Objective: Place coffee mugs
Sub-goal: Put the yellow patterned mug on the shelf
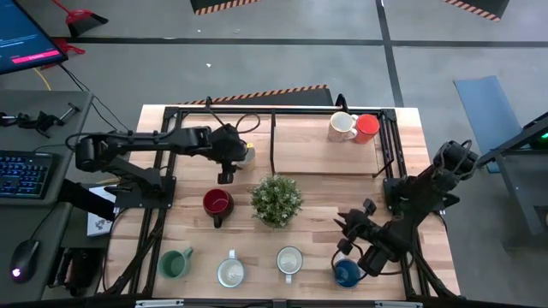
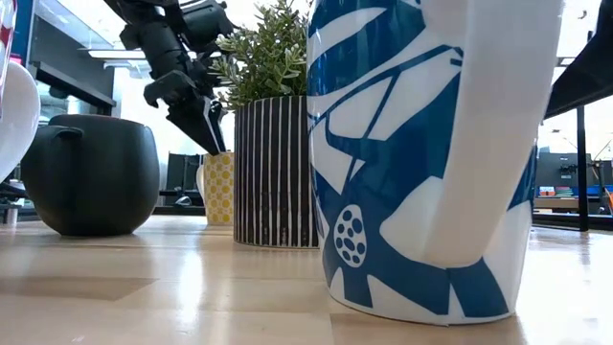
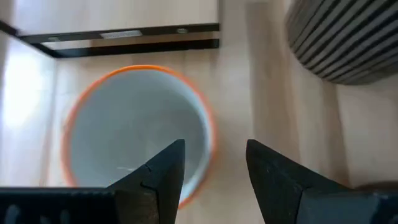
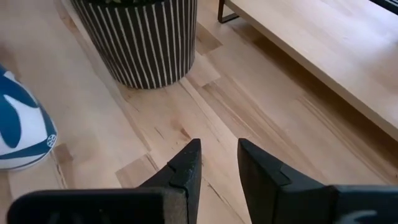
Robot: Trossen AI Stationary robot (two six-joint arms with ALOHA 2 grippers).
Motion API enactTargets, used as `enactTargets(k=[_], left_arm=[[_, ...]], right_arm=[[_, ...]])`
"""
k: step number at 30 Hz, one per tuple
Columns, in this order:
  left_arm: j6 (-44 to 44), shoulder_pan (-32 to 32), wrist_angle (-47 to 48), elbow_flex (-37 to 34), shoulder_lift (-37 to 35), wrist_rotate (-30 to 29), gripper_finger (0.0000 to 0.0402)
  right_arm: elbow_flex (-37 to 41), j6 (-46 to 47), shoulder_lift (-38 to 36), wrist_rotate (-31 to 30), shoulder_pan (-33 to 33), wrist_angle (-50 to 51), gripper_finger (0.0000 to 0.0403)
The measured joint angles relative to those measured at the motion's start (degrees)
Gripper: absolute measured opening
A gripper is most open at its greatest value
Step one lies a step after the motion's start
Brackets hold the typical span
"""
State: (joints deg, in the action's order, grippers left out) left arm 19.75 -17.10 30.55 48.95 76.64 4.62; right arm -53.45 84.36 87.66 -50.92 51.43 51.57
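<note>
Wooden table (image 1: pixel 317 192), grey floor (image 1: pixel 257 64) beyond

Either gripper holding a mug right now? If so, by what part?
No. The left gripper hangs open above the orange-rimmed mug, not gripping it. The right gripper is empty over bare table.
</note>
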Motion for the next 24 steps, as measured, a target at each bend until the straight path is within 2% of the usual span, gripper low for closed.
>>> enactTargets(k=[15, 24], left_arm=[[0.3, 0.92, -5.11, 0.04, 7.71, -1.77, 0.0161], [0.46, 0.87, -5.43, 0.02, 8.13, -3.61, 0.016]], right_arm=[[-0.02, 0.24, 0.04, -2.1, 0.75, 0.01, 0.0083], [-0.02, 0.0, 0.04, -3.93, 0.73, 0.5, 0.0083]])
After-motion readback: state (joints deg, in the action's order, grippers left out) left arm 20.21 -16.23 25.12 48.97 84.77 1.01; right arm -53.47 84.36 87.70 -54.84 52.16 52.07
